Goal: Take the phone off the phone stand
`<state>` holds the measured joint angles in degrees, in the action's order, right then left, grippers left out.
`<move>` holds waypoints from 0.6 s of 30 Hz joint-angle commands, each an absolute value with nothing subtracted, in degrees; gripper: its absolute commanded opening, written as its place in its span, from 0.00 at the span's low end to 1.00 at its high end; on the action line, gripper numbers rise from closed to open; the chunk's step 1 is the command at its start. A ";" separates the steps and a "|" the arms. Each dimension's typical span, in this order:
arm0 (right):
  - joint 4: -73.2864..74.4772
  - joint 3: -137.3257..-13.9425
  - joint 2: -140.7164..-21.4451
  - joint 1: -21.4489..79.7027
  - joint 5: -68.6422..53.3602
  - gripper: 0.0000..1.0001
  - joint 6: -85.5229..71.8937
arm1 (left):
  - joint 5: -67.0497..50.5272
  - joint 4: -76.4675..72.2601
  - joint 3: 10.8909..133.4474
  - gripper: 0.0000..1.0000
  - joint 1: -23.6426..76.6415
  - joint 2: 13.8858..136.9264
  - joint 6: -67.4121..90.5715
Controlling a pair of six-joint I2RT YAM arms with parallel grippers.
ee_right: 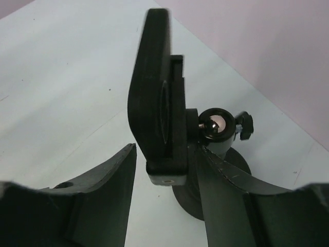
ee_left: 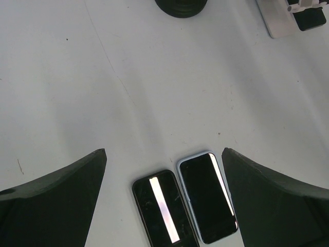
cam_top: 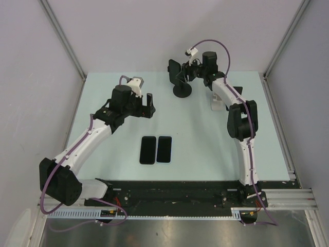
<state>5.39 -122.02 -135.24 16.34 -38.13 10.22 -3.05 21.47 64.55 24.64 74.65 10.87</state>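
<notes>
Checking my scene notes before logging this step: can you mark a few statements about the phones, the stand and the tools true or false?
1. On the table, two phones lie flat side by side. True.
2. The left tool grips one of them. False: it hangs open above them, empty.
3. The right tool straddles the phone on the phone stand. True.
4. The phone stand has tipped over. False: it stands upright on its round base.
</notes>
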 commanded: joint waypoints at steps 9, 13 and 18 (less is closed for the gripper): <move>-2.37 -118.92 -128.58 17.31 -35.34 0.45 6.68 | -4.13 19.51 64.51 1.00 24.96 74.09 9.32; -4.83 -117.95 -128.94 18.02 -32.53 0.42 5.45 | -4.04 19.51 64.42 1.00 24.96 74.00 9.32; -6.33 -115.23 -126.40 18.19 -30.32 0.08 4.22 | -3.78 19.51 64.34 1.00 24.96 73.92 9.23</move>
<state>-0.03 -116.62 -132.55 17.47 -32.27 5.67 -3.22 21.47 64.51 24.64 74.65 10.87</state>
